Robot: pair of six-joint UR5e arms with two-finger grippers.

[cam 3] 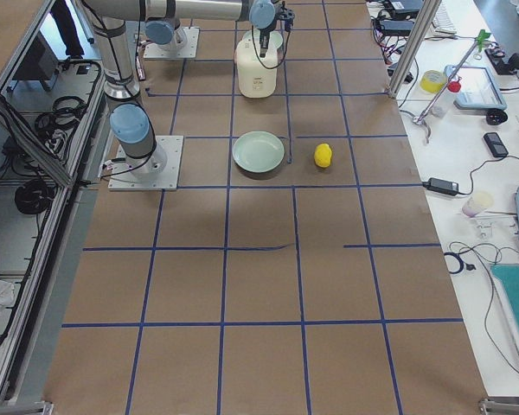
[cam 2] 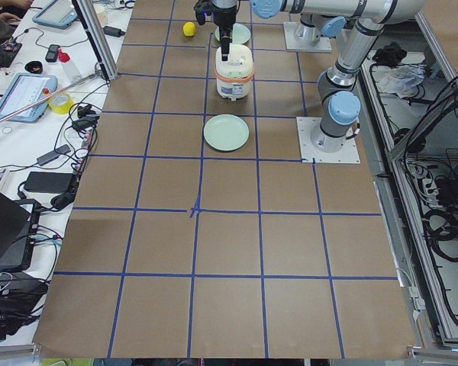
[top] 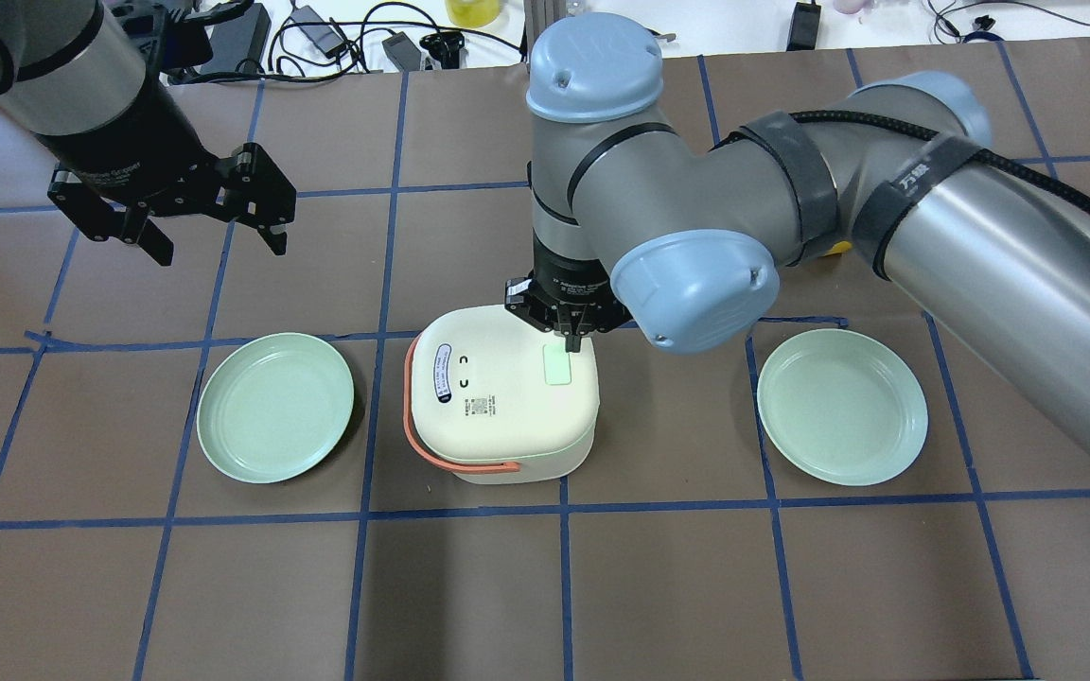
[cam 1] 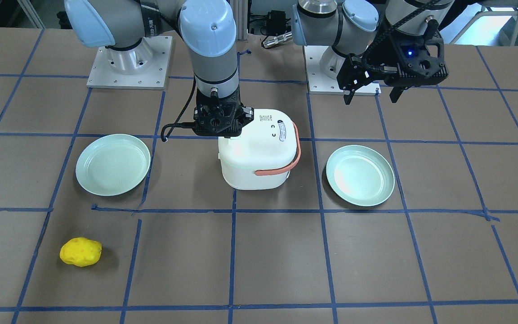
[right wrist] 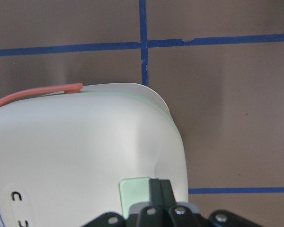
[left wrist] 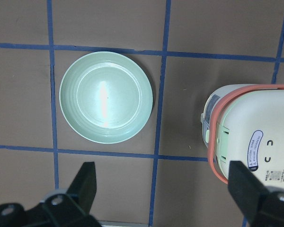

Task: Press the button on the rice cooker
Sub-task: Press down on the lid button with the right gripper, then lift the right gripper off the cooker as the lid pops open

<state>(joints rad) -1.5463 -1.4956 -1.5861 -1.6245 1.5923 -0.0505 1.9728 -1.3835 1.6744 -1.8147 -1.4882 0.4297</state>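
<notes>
Positions are given relative to the rice cooker (top: 498,407), which stands on the table (top: 545,586). One plate (top: 275,407) lies to its left and a second plate (top: 843,407) to its right — both apart from it, in one row. A small rounded object (cam 1: 80,252) lies farther right, beyond the second plate. The button (top: 557,364) sits on the lid's right part, the right gripper (top: 571,342) over its far edge. The left gripper (top: 220,248) hangs left of the cooker, beyond the first plate.

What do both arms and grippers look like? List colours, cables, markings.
The right arm and left arm are silver-grey tubes with pale blue joint caps. A black braided cable is strapped along the right arm by black bands, one with white lettering. The left gripper and right gripper are black; the left shows a blue light.
</notes>
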